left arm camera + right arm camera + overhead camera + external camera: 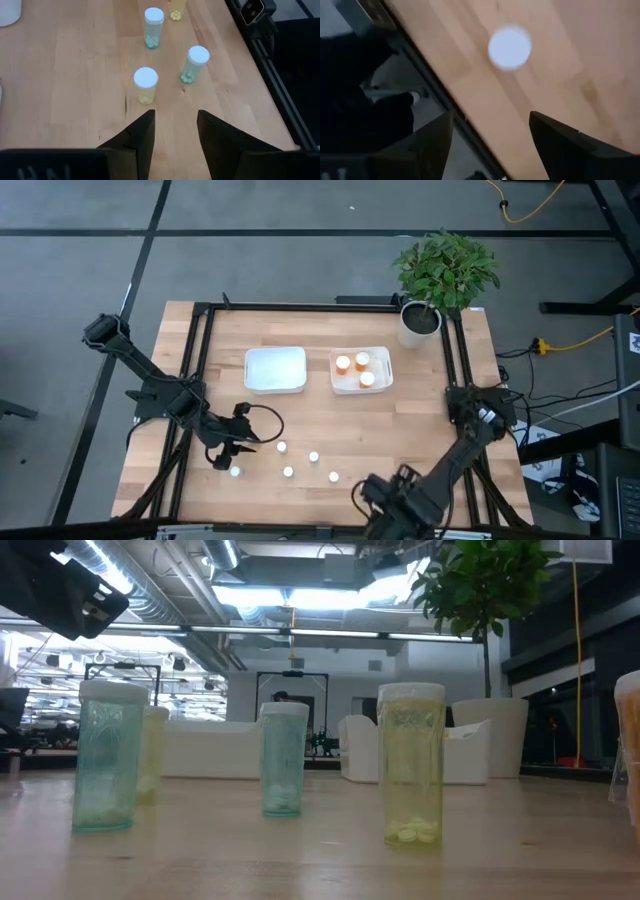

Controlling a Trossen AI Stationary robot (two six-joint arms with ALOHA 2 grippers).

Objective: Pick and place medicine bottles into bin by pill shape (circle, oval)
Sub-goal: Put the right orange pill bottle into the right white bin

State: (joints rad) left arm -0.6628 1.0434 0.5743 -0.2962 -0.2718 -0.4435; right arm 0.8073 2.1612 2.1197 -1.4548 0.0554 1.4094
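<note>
The left gripper (232,450) hovers low at the counter's (420,430) eight o'clock, fingers (142,135) parted and empty, facing the small medicine bottles (288,472) standing loose in the front row. The nearest yellowish bottle (146,85) is just ahead; a greenish bottle (194,64) stands close at its two o'clock. A skewed approach could topple either. Three orange bottles (361,361) already sit in the right bin (380,385); the left bin (275,370) looks empty. The right gripper (385,502) is moving at six o'clock, fingers apart, holding nothing. Pill shape is hard to read here, so missorting seems possible.
</note>
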